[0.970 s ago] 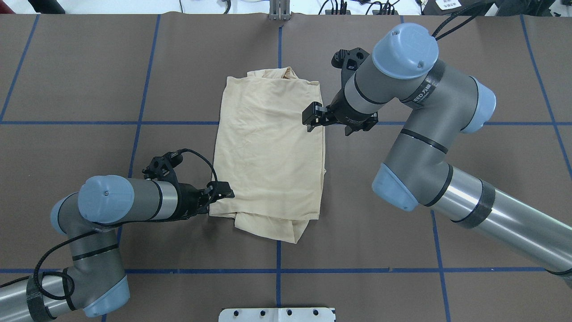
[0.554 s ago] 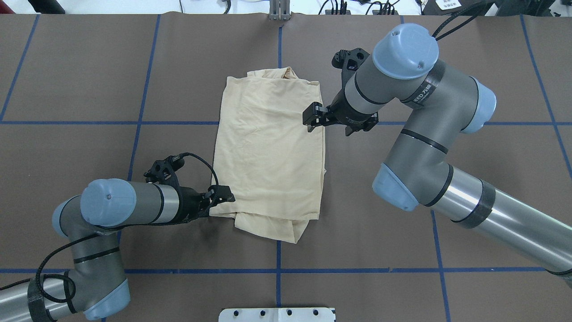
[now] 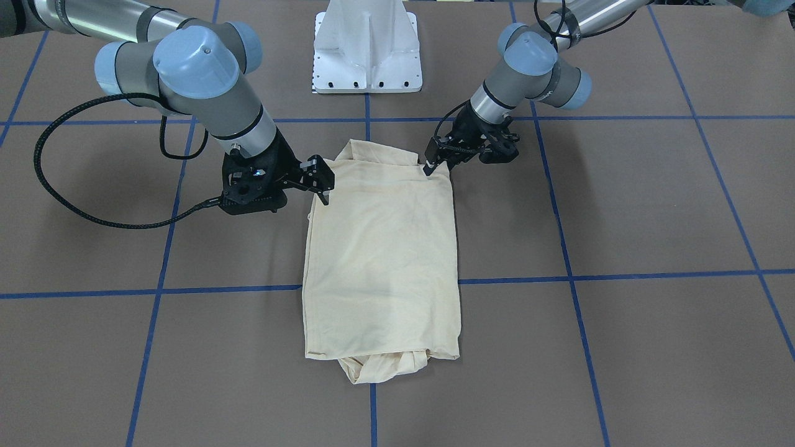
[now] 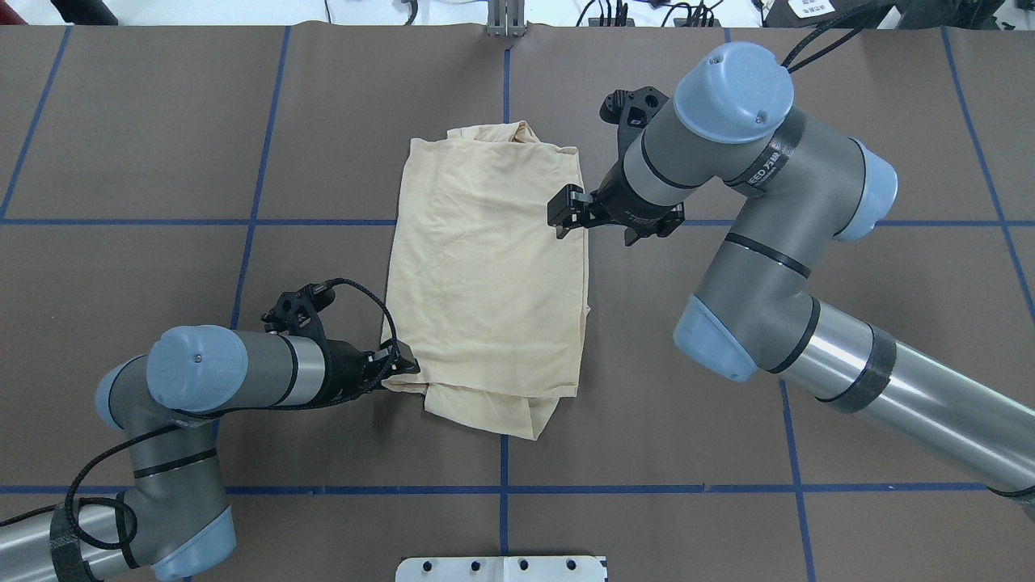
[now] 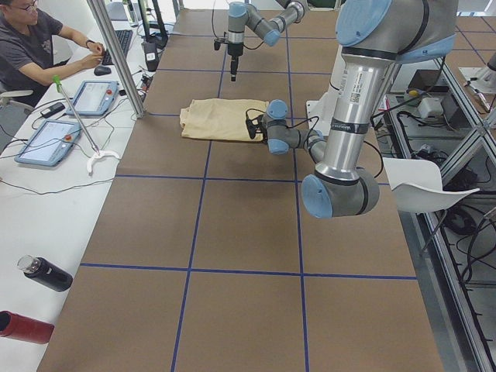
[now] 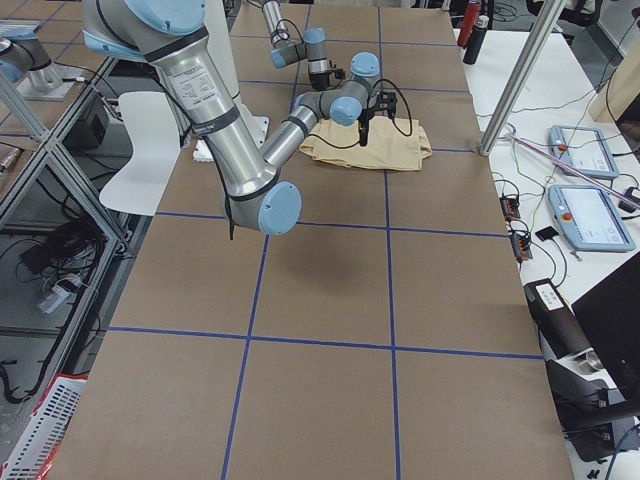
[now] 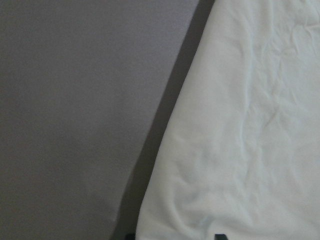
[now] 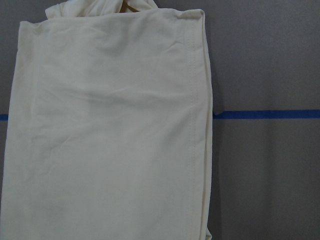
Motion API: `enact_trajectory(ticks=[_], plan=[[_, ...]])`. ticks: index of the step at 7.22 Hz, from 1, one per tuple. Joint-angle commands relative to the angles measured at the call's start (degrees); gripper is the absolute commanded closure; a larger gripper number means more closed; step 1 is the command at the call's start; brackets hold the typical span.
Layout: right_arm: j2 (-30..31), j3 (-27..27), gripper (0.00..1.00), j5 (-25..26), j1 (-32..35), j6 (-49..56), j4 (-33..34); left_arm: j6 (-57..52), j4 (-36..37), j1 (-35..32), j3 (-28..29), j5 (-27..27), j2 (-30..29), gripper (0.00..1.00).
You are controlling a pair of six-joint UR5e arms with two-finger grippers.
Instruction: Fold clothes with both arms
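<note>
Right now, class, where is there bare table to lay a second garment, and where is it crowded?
Bare: the table's far-left squares, and the strip between shirt and white base. Crowded: the shirt's near-left corner at the left gripper, its right edge at the right gripper.

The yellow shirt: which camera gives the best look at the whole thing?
The exterior front-facing view: the shirt lies whole and large, its outline clear. Overhead shows it nearly as well, the right gripper overlapping an edge. Side views show it small and far; wrist cameras show only parts.
</note>
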State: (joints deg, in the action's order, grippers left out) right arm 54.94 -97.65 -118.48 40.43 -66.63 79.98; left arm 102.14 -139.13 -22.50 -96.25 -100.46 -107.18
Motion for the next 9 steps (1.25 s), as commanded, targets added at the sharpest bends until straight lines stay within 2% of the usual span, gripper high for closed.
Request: enact_trajectory(ticks=[1,4,7,9], plan=[[0.1,0.1,0.0,0.0,0.0,-0.1,0.0,-0.2,0.0,0.0,-0.1,0.0,0.0,1.0],[1.0,0.2,0.0,0.7,-2.5,-4.0,0.0,-0.6,0.0,0.0,-0.4,-1.7,-0.3,1.0],[0.1,0.0,0.0,11.3,-11.5,-26.5,0.8,-0.6,0.0,0.0,-0.6,-1.7,-0.2,1.0],[-0.4,-0.1,0.0,12.7,-14.5,-37.8,1.0,-0.6,0.0,-0.1,-0.6,-1.7,-0.2,1.0]])
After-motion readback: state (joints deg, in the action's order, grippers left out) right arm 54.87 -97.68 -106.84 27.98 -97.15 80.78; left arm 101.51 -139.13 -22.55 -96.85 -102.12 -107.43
